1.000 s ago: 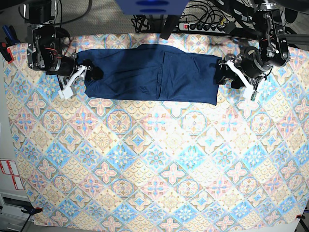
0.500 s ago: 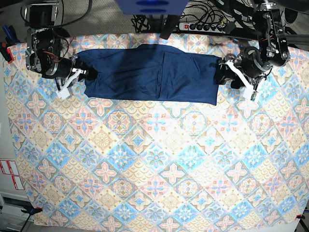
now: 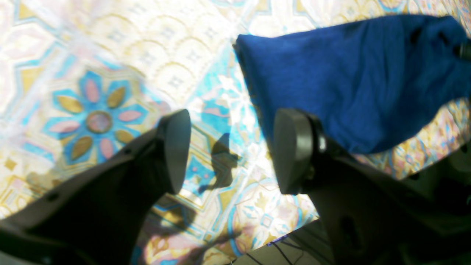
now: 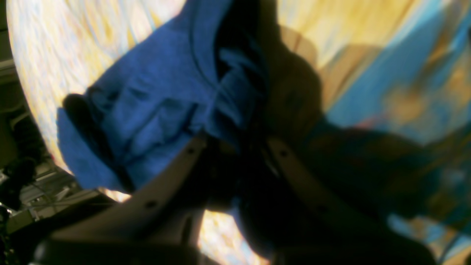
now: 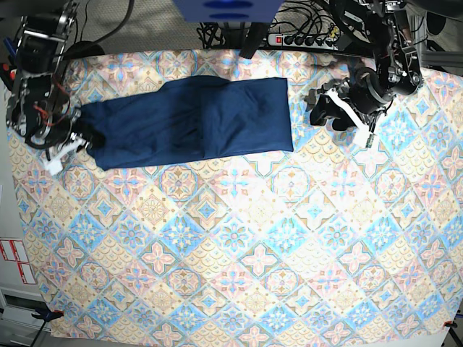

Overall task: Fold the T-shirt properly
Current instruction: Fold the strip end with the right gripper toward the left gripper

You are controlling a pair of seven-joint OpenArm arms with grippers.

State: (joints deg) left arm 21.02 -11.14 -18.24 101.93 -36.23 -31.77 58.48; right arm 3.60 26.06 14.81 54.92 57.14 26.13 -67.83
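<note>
The dark blue T-shirt lies as a long folded band across the back of the patterned cloth, tilted down toward the left. My right gripper is shut on the shirt's left end. In the right wrist view, bunched blue T-shirt fabric is pinched at the right gripper. My left gripper hovers part open above the cloth, a short way right of the shirt's right edge and apart from it. In the left wrist view, the left gripper holds nothing, and a T-shirt corner lies just beyond the right-hand finger.
A power strip and loose cables lie behind the table's back edge. Red-and-white labels mark the floor left of the table. The patterned cloth covers the whole tabletop in front of the shirt.
My right gripper closed on the shirt's left end and dragged the whole shirt left and slightly down. The right end slid away from the open left gripper, which shifted a little.
</note>
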